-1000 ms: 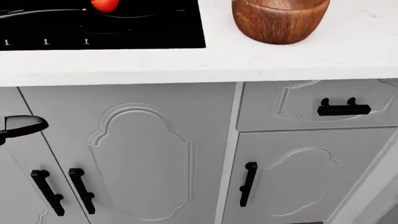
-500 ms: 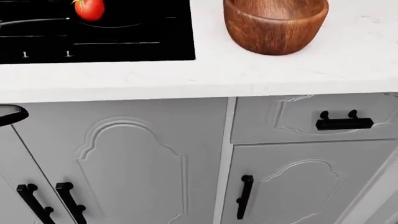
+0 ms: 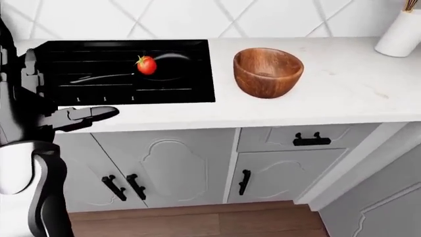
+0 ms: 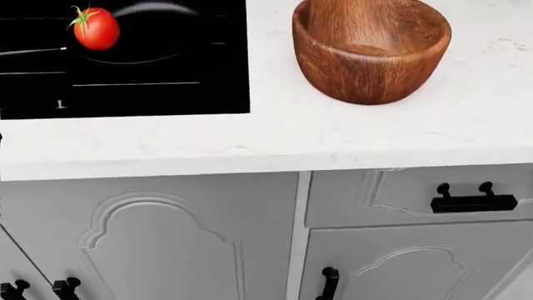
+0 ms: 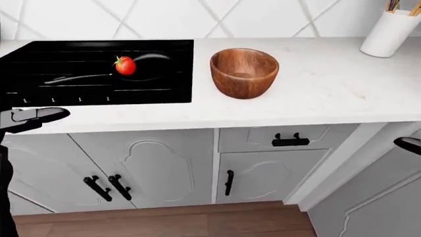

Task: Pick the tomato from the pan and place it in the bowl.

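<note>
While my head cameras look down over the desk [image 3: 342, 98], the holdings read as follows.

Tomato [image 4: 95, 28]: red, green stem on top, sitting in the black pan [image 3: 168, 64] on the black stove [image 3: 85, 84], toward the left of every view. Nothing touches it. The pan is hard to tell from the stove surface; its long handle runs out to the left in the eye views.

Bowl [image 3: 268, 71]: brown wood, upright on the white desk just to the right of the stove edge and apart from it. What shows of its inside holds nothing.

My left hand [image 3: 82, 117]: at the left of the left-eye view, level with the desk's near edge and below the stove, well apart from the tomato. Fingers stretched out and spread, closed on nothing.

My right hand [image 5: 409, 144]: only a dark sliver at the right edge of the right-eye view, low beside the cabinets. I cannot tell how its fingers stand.

White utensil holder [image 5: 388, 32]: top right of the eye views, on the desk well to the right of the bowl, with wooden handles standing in it.

Grey cabinets [image 3: 171, 168]: under the desk, panelled doors and a drawer with black handles.

Wood floor [image 3: 197, 222]: along the bottom of the eye views.

Tiled wall [image 3: 197, 19]: white, behind the desk.
</note>
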Controlling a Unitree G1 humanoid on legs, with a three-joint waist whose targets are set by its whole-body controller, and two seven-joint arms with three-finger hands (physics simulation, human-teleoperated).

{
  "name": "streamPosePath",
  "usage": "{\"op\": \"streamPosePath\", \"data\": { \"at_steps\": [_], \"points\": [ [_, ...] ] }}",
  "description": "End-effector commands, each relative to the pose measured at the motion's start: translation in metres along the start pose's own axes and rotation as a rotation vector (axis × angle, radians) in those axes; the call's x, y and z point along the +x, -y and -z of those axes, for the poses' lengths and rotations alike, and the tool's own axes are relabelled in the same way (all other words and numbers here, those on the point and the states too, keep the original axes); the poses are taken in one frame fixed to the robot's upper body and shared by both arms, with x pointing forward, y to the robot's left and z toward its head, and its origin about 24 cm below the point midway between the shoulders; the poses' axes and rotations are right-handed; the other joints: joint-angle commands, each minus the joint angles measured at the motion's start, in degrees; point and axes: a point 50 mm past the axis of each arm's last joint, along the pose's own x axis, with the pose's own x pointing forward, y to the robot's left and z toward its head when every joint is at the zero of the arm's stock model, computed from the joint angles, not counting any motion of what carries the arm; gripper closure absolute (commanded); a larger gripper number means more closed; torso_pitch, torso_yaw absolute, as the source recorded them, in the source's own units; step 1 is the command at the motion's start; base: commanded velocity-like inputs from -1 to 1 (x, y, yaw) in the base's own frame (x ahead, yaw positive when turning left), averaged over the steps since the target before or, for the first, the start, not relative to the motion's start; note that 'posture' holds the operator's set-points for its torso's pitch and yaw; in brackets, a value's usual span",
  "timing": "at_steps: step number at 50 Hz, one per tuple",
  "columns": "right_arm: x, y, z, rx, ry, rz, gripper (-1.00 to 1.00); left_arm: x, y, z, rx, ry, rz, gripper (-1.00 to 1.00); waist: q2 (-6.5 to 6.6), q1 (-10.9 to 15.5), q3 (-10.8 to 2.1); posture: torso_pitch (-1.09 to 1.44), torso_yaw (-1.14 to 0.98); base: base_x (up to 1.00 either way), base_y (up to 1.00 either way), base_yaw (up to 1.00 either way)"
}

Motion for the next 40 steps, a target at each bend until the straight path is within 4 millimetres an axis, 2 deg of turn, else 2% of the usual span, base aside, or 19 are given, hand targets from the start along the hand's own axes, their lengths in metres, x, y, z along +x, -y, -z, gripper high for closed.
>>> {"op": "streamPosePath", "data": {
  "at_steps": [1, 2, 3, 4, 7, 12, 14, 16, 17, 18, 21, 24, 26, 28, 29, 31, 34, 38, 40],
  "points": [
    [0.0039, 0.0026, -0.0195, -0.02, 0.085, 0.004, -1.0, 0.0019, 0.0024, -0.0119, -0.002, 0.063, 0.014, -1.0, -1.13, -0.2, -0.78, 0.0, 0.0, 0.22, -0.03, 0.0],
    [0.004, 0.0023, -0.02, -0.019, 0.086, 0.004, -1.0, 0.0021, 0.0023, -0.0122, -0.003, 0.064, 0.013, -1.0, -3.4, -0.33, -1.42, 0.0, 0.0, 0.23, 0.0, 0.0],
    [0.004, 0.0023, -0.0198, -0.019, 0.085, 0.004, -1.0, 0.002, 0.0023, -0.0122, -0.003, 0.064, 0.014, -1.0, -1.52, -1.01, -0.77, 0.0, 0.0, 0.23, 0.0, 0.0],
    [0.004, 0.0024, -0.0191, -0.019, 0.084, 0.003, -1.0, 0.0018, 0.0022, -0.0125, -0.003, 0.065, 0.013, -1.0, -2.58, -0.77, -0.49, 0.0, 0.0, 0.23, 0.0, 0.0],
    [0.0046, 0.0028, -0.0197, -0.018, 0.085, 0.004, -1.0, 0.0017, 0.0015, -0.0125, -0.003, 0.065, 0.012, -1.0, -1.7, -1.43, -0.57, 0.0, 0.0, 0.23, 0.0, 0.0],
    [0.0042, 0.0027, -0.0207, -0.018, 0.086, 0.003, -1.0, 0.0021, 0.0008, -0.0147, -0.004, 0.068, 0.01, -1.0, 1.33, -1.84, 0.13, 0.0, 0.0, 0.24, 0.0, 0.0],
    [0.0042, 0.0023, -0.0206, -0.018, 0.085, 0.003, -1.0, 0.002, 0.0005, -0.0148, -0.005, 0.069, 0.009, -1.0, 3.42, -2.1, -0.27, 0.0, 0.0, 0.23, 0.0, 0.0],
    [0.0039, 0.0022, -0.0208, -0.018, 0.085, 0.002, -1.0, 0.0019, 0.0003, -0.0148, -0.004, 0.069, 0.009, -1.0, 5.59, -2.44, -1.74, 0.0, 0.0, 0.24, 0.0, 0.0],
    [0.004, 0.0021, -0.0209, -0.017, 0.085, 0.001, -1.0, 0.002, 0.0002, -0.0153, -0.005, 0.07, 0.008, -1.0, 4.44, -1.49, -1.03, 0.0, 0.0, 0.24, 0.0, 0.0],
    [0.0041, 0.0022, -0.0212, -0.016, 0.086, 0.001, -1.0, 0.0022, 0.0001, -0.0159, -0.005, 0.071, 0.007, -1.0, 5.07, -1.59, -0.54, 0.0, 0.0, 0.23, 0.0, 0.0],
    [0.004, 0.002, -0.0209, -0.019, 0.085, -0.002, -1.0, 0.0021, 0.0002, -0.016, -0.005, 0.072, 0.008, -1.0, 3.84, -0.9, -1.02, 0.0, 0.0, 0.24, 0.0, 0.0],
    [0.0042, 0.0017, -0.0217, -0.018, 0.086, -0.004, -1.0, 0.0019, -0.0001, -0.0164, -0.005, 0.073, 0.007, -1.0, 2.22, -0.52, -0.46, 0.0, 0.0, 0.24, 0.0, 0.0],
    [0.0041, 0.0014, -0.0218, -0.019, 0.087, -0.006, -1.0, 0.0018, -0.0006, -0.0171, -0.005, 0.075, 0.004, -1.0, 0.61, -0.27, -0.46, 0.0, 0.0, 0.23, 0.0, 0.0],
    [0.0042, 0.0008, -0.0226, -0.019, 0.088, -0.007, -1.0, 0.002, -0.0011, -0.0184, -0.006, 0.078, 0.003, -1.0, -2.43, -0.22, -1.28, 0.0, 0.0, 0.22, 0.0, 0.0],
    [0.0041, 0.0007, -0.0227, -0.019, 0.088, -0.008, -1.0, 0.0019, -0.0013, -0.0183, -0.006, 0.077, 0.002, -1.0, -1.72, -0.54, -1.33, 0.0, 0.0, 0.23, 0.0, 0.0],
    [0.0038, 0.0006, -0.0226, -0.019, 0.087, -0.008, -1.0, 0.0019, -0.0016, -0.0177, -0.006, 0.076, 0.002, -1.0, -2.31, -0.97, -0.26, 0.0, 0.0, 0.23, 0.0, 0.0],
    [0.0036, 0.0003, -0.0233, -0.019, 0.087, -0.008, -1.0, 0.0019, -0.0011, -0.0185, -0.006, 0.078, 0.003, -1.0, -1.21, -1.51, -0.6, 0.0, 0.0, 0.24, 0.0, 0.0],
    [0.0041, 0.0005, -0.0241, -0.019, 0.087, -0.008, -1.0, 0.0025, -0.0022, -0.0206, -0.007, 0.081, -0.001, -1.0, 1.25, -1.85, 0.04, 0.0, 0.0, 0.24, 0.0, 0.0],
    [0.0048, 0.0009, -0.0245, -0.019, 0.088, -0.008, -1.0, 0.0026, -0.0028, -0.0214, -0.006, 0.083, -0.003, -1.0, 3.25, -2.12, -0.22, 0.0, 0.0, 0.24, 0.0, 0.0]
  ]
}}
